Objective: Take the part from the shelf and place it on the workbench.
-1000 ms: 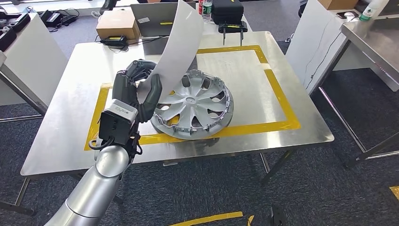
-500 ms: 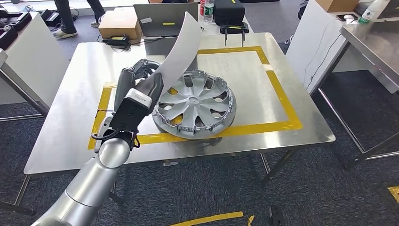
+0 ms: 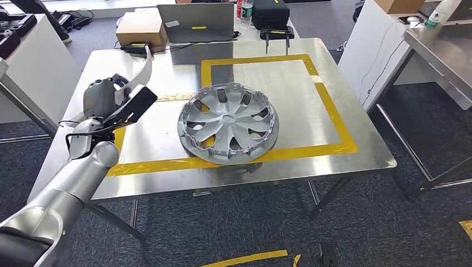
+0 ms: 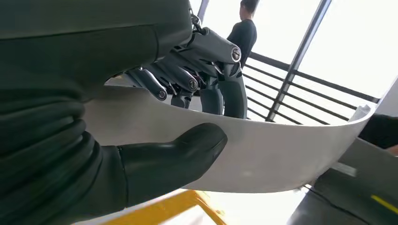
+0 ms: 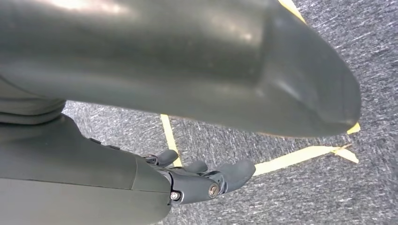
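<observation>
At the frame's left, the left hand (image 3: 114, 97) grips a curved white plastic panel (image 3: 146, 67); the right hand (image 5: 197, 180) hangs empty, fingers loosely apart.

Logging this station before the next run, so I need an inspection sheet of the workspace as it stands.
Surface: steel workbench with a yellow tape rectangle.
Job's things: curved white panel held in the left hand; silver hubcap lying on the near tape line.
Clutter: cardboard box, laptop, black case at the far edge.
Hands: left hand grips the panel; right hand hangs over the carpet, holding nothing.
Cables: black lead at the left wrist.
Surroundings: grey carpet, neighbouring tables, a person by a railing.
</observation>
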